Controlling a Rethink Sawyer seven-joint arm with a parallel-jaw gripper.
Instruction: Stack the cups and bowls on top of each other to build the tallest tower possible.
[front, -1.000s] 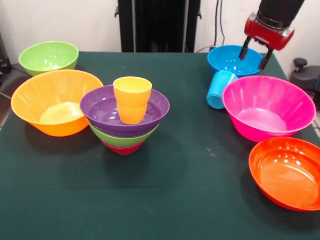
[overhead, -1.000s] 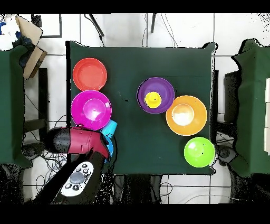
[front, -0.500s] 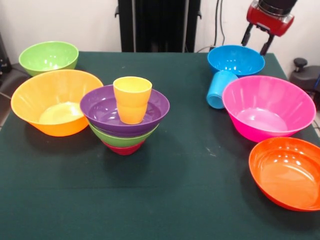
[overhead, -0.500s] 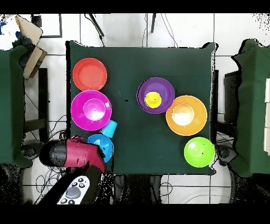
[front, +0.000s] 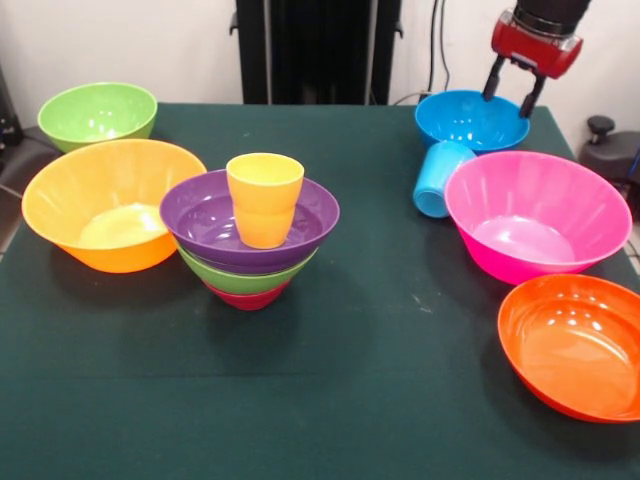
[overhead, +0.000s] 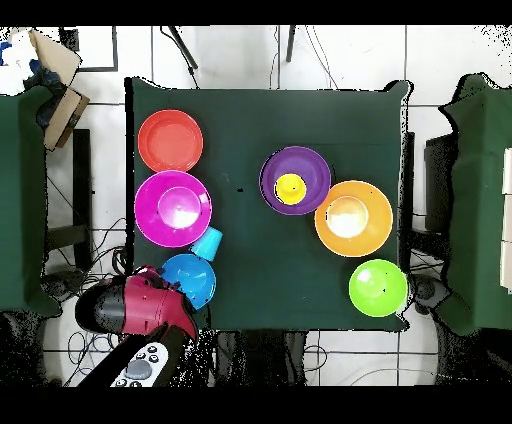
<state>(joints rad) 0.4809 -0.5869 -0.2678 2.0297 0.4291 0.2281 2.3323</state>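
Pink bowl (front: 537, 213): largest on the right side, sitting close against the tipped blue cup; a reach for the cup risks knocking its rim.
Orange bowl (front: 112, 203): just beside the tower on its other side, so any shove to the tower would run into it.
Tower (front: 250, 232): crimson, green and purple bowls nested upright near the table's middle, yellow-orange cup (front: 264, 198) standing in the top one; nested bowls add little height, and a wide bowl set on that narrow cup would likely tip it.
Blue bowl (front: 471, 119): at the far right corner, directly under the gripper; a descent here could clip its back rim and flip or slide it off the edge.
Blue cup (front: 439, 178): lying on its side between the blue and pink bowls; round and glossy, it may roll away or squirt out of a pinch.
Gripper (front: 512, 88): fingers spread apart, nothing between them, hovering above the blue bowl's far rim.
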